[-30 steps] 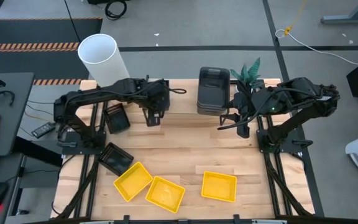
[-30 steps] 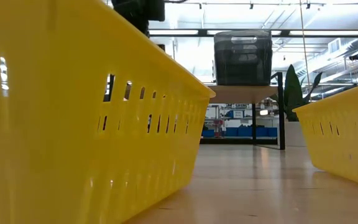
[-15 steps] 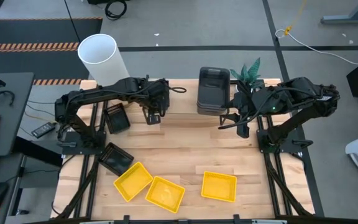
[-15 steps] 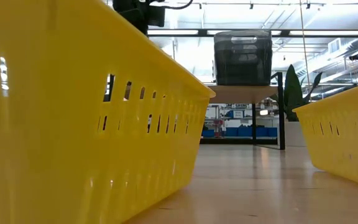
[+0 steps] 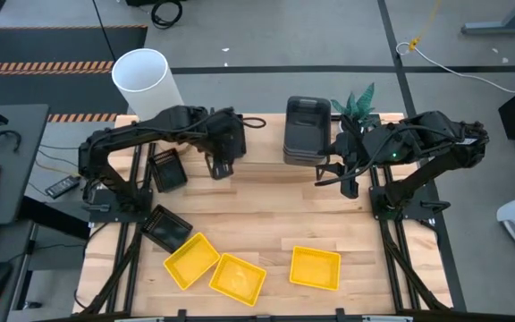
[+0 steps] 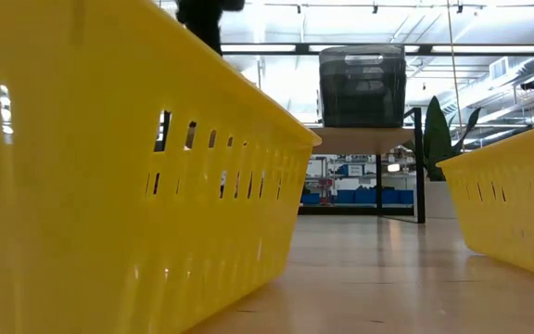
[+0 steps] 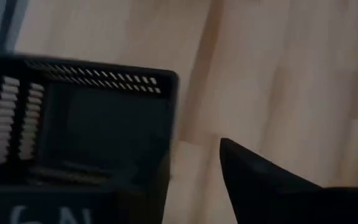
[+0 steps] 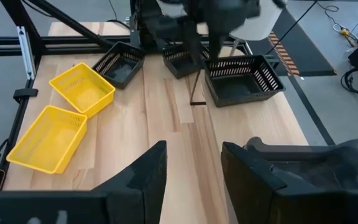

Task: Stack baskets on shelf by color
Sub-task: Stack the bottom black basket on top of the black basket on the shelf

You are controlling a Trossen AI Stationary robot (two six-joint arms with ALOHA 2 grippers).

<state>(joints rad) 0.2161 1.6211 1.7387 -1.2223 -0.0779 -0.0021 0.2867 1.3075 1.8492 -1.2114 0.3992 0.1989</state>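
The left end effector (image 5: pixel 219 168) is hovering over the back of the desk (image 5: pixel 266 215) beside a black slotted basket (image 5: pixel 167 169); whether its fingers are apart I cannot tell, and nothing seems to be in them. The right end effector (image 8: pixel 191 174) is waiting with its fingers parted and empty, near the dark grey baskets (image 5: pixel 307 130) already stacked on the shelf (image 6: pixel 360 139). A second black basket (image 5: pixel 166 227) and three yellow baskets (image 5: pixel 231 273) are lying at the front. These thin plastic baskets are probably light and fairly stiff, though smooth, so pinching one wall at the rim, ideally a short side, looks safest.
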